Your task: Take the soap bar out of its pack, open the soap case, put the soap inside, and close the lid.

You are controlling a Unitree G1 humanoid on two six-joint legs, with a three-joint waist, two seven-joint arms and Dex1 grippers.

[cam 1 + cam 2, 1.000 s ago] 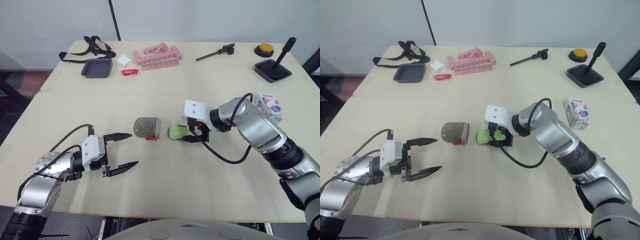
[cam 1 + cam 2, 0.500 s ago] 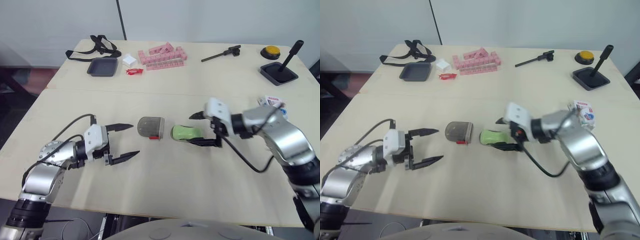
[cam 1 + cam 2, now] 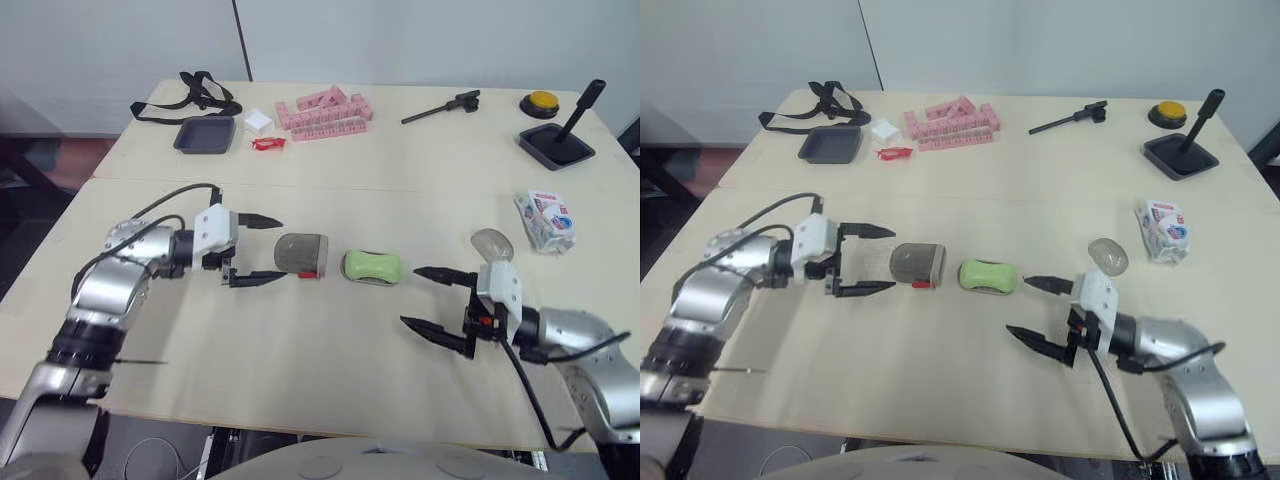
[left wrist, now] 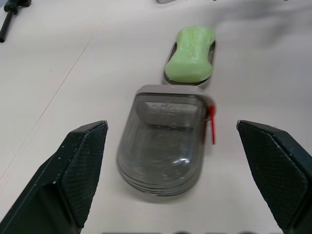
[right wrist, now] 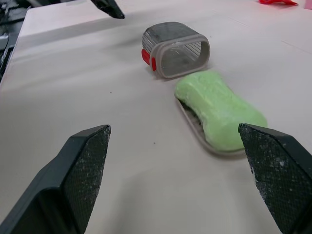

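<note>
Nearest, at the right of the table (image 3: 300, 380), the right gripper (image 3: 412, 296) hovered with its 2 fingers spread wide and nothing between them. It pointed left toward the soap and was well apart from it, with bare tabletop between.

Farther in and to the left, the left gripper (image 3: 281, 248) also had its fingers apart. Its tips stood on either side of the left end of the case cover (image 3: 300, 255) without touching it.

The cover was a grey translucent shell with a red latch (image 3: 307, 274). It lay on its side with its closed end toward the left gripper and its open mouth toward the soap.

Just to its right, the green soap bar (image 3: 371, 266) lay unwrapped on the shallow case base (image 5: 191, 119), close to the cover's mouth but not inside it.

To the right, a small translucent rounded piece (image 3: 490, 243) lay near the printed soap pack (image 3: 546, 218).

Along the far edge, from left to right, were:
- a black strap (image 3: 190, 90)
- a dark tray (image 3: 205, 134)
- a white block (image 3: 258, 121)
- a small red item (image 3: 264, 143)
- pink blocks (image 3: 322, 110)
- a black tool (image 3: 440, 105)
- a yellow button (image 3: 541, 101)
- a black stand (image 3: 560, 140) with 1 upright lever
</note>
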